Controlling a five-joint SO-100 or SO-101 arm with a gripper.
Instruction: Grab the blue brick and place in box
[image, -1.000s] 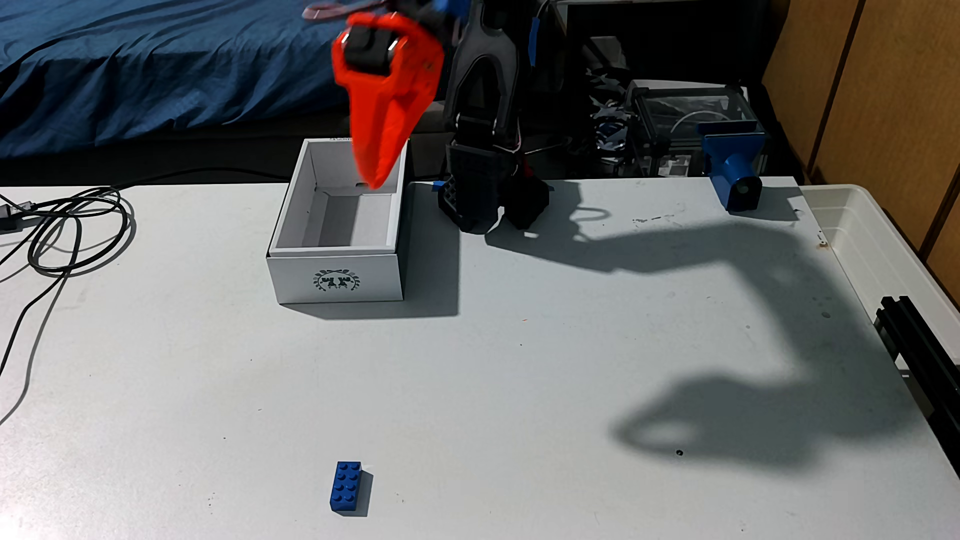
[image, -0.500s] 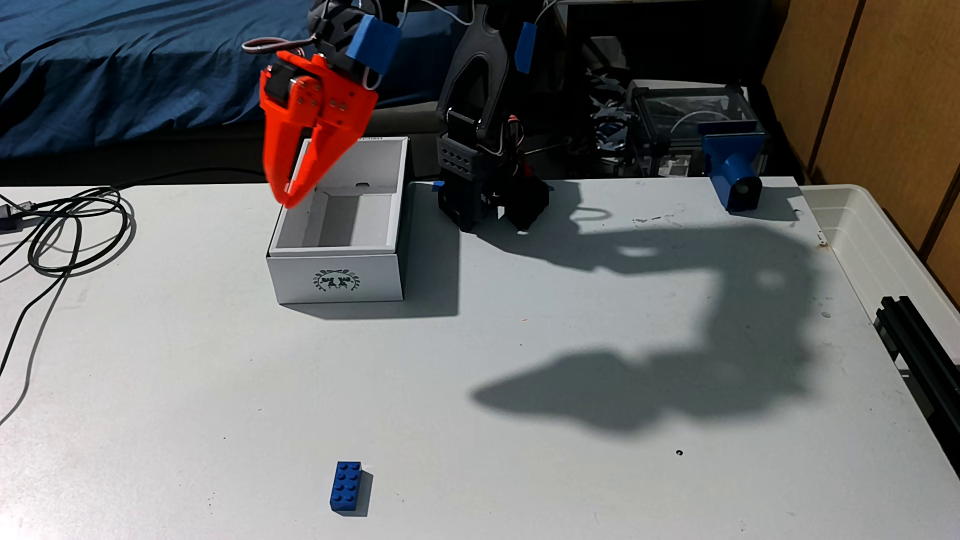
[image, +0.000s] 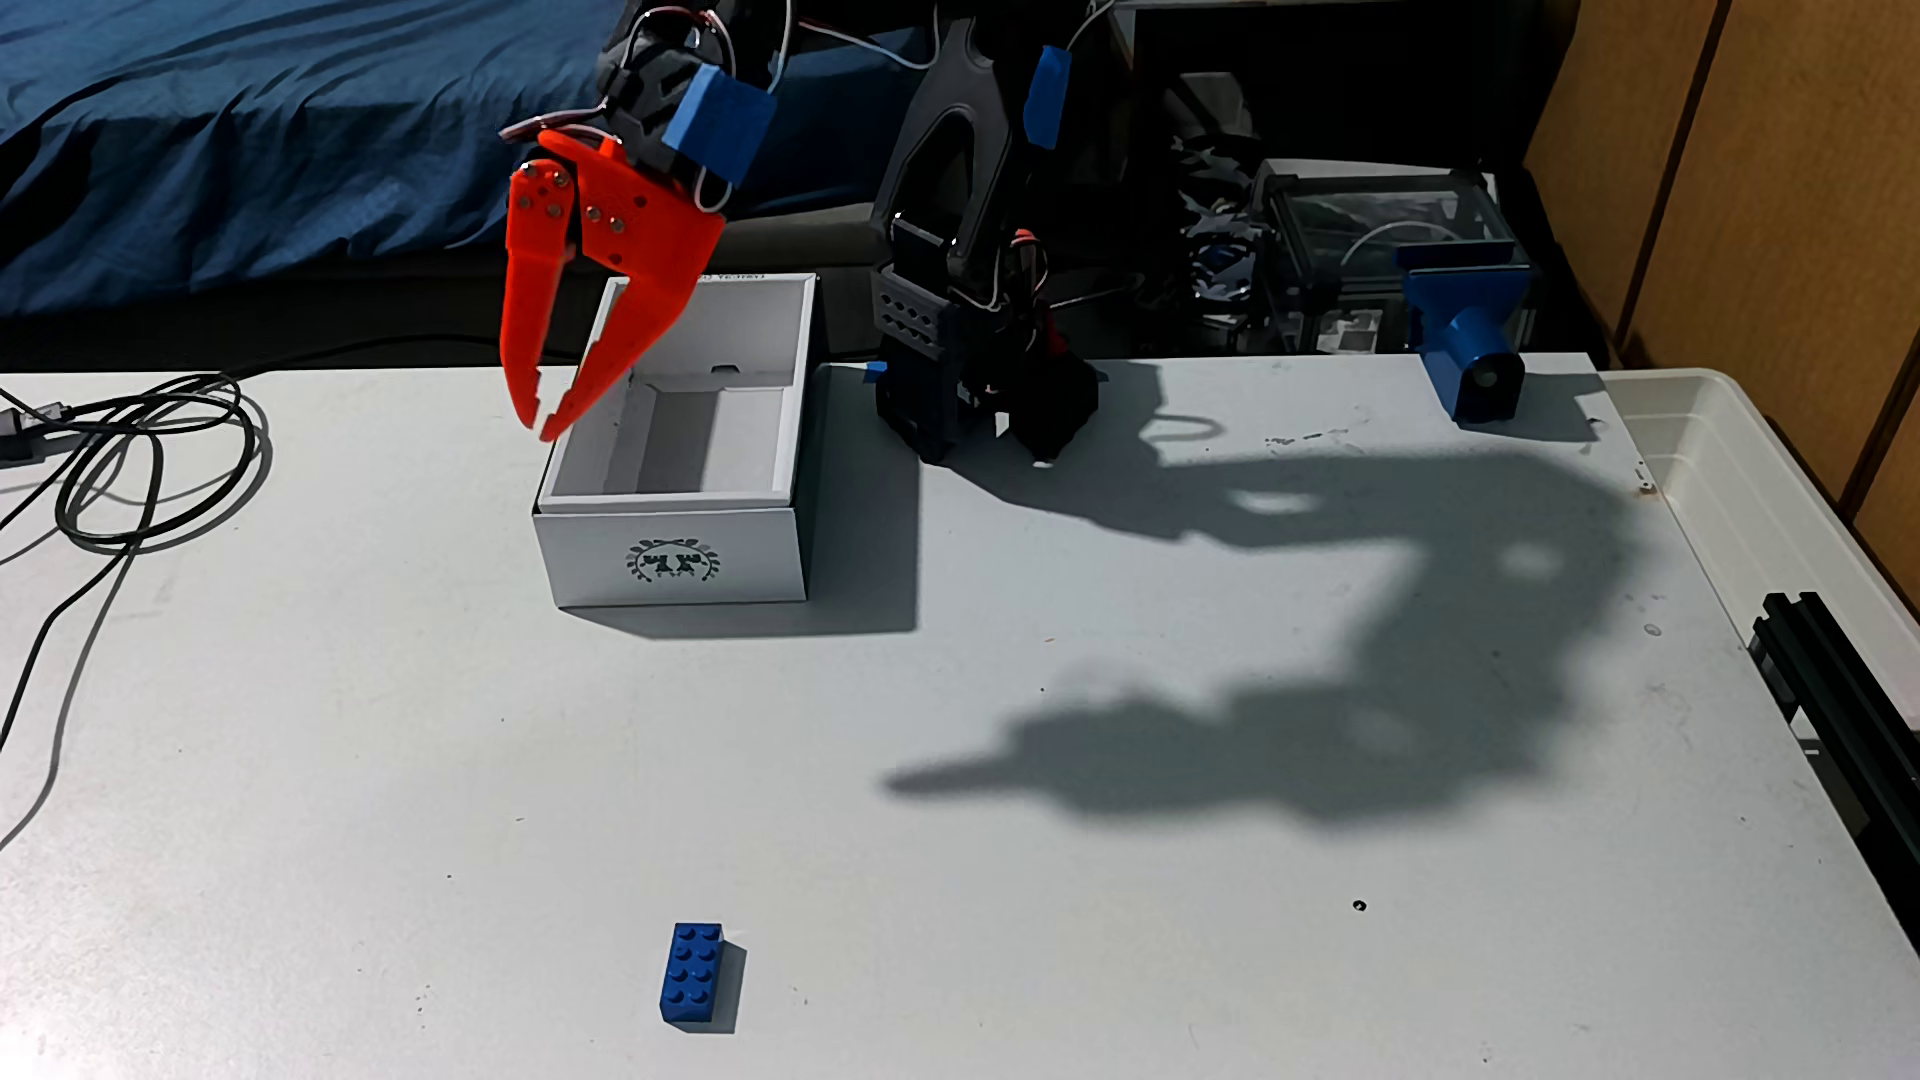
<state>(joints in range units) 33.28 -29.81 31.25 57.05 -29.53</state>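
Since 0.5 s ago your end effector (image: 540, 424) shifted slightly left w/ jaws parted a bit, narrow gap, empty, hanging by the box's (image: 673, 561) left rim. Blue brick (image: 693, 976) unmoved: flat on table (image: 1039, 935) near front edge, well apart from box.

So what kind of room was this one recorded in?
Most likely a bedroom doubling as a hobby workspace: a bed with a blue cover sits right behind the white table, wooden panels line the right side, and loose cables trail across the tabletop.
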